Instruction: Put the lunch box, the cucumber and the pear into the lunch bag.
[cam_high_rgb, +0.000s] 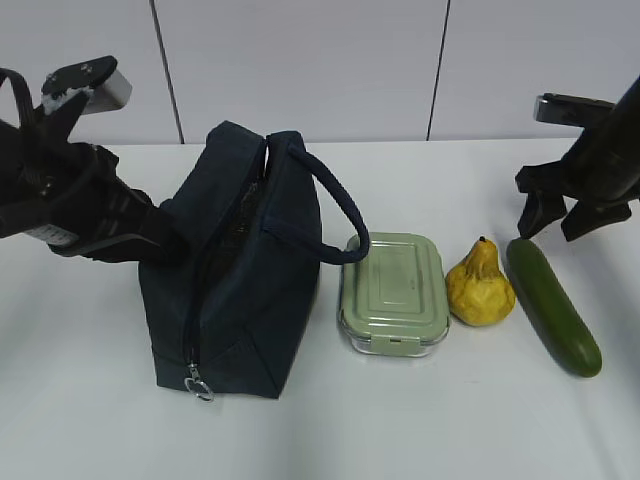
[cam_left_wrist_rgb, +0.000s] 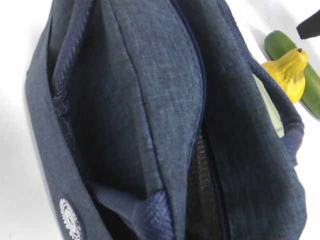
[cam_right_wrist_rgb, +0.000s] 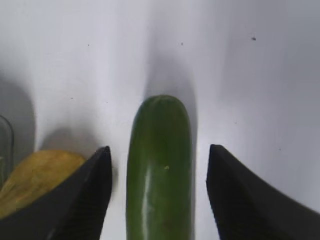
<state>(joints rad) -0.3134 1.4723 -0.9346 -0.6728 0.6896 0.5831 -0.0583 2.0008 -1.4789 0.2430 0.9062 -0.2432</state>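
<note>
The right gripper (cam_right_wrist_rgb: 159, 200) is spread wide, its fingers straddling the cucumber (cam_right_wrist_rgb: 159, 170) without touching it. The pear (cam_high_rgb: 480, 285) sits just left of the cucumber, the box (cam_high_rgb: 393, 292) beyond it beside the bag (cam_high_rgb: 240, 270). The left gripper (cam_high_rgb: 165, 240) is against the bag's side; I cannot tell its state.

A lab-style test bench here: a bare white table (cam_high_rgb: 90, 420) set against plain pale wall panels (cam_high_rgb: 300, 60) with dark seams, two black robot arms mounted at either side, nothing homely around.
</note>
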